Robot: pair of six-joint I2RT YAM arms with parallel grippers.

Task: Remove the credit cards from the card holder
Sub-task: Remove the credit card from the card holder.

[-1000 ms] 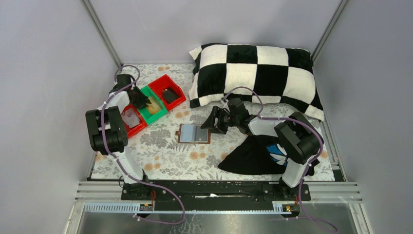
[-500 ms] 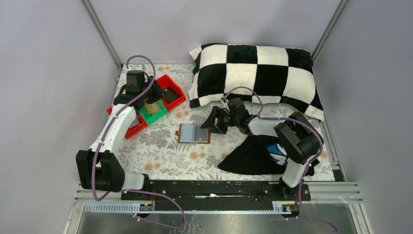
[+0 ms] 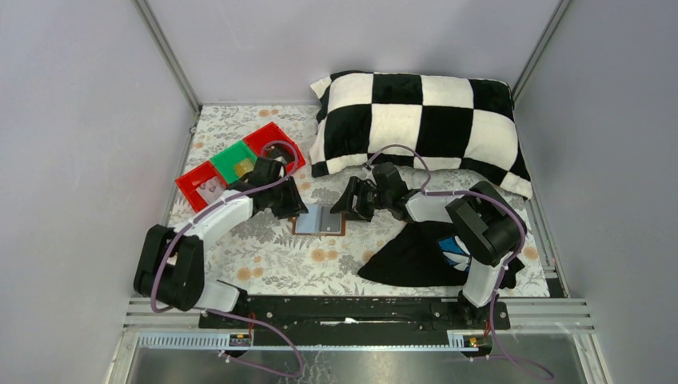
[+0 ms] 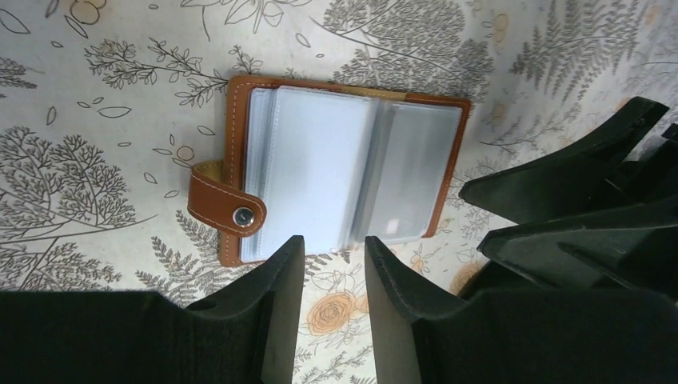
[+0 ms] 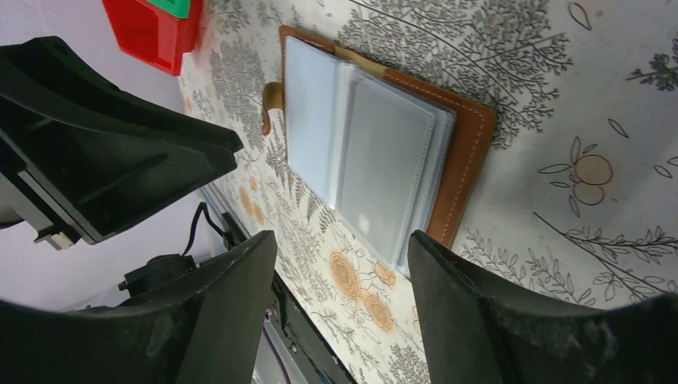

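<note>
On the flowered table (image 3: 264,256), between the two arms, the card holder (image 3: 319,220) lies open and flat, with its clear sleeves facing up. Your left arm was over the red and green trays (image 3: 266,136) a second ago. Now it has come back, and the left fingers (image 4: 281,276) hang just beside the holder's edge, a little apart, with nothing between them. The right fingers (image 5: 240,280) wait at the opposite side, wide apart and also empty. I judge that another pull comes next. Whether credit cards remain inside the grey sleeves you cannot tell. What lies in the trays is small and partly hidden by the left arm.
</note>
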